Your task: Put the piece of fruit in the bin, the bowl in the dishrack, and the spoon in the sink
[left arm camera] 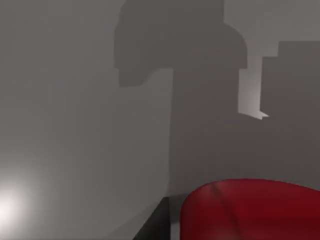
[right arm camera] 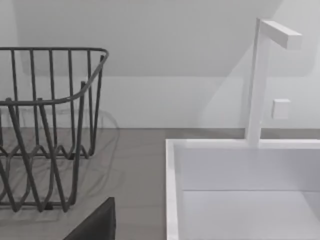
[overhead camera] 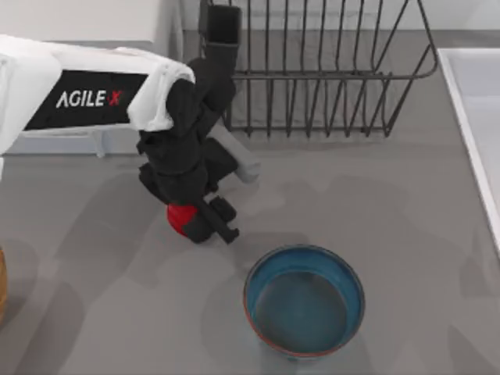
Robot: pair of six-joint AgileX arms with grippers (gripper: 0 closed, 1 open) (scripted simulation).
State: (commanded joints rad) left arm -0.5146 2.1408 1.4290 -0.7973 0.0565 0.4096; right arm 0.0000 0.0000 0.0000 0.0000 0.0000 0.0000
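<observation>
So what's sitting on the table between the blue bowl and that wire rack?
Nothing: in the top view, bare grey table separates the bowl from the dishrack.

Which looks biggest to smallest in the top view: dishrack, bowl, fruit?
1. dishrack, though the frame cuts it off.
2. bowl.
3. piece of fruit, partly hidden by the left hand, but clearly smallest.
</observation>
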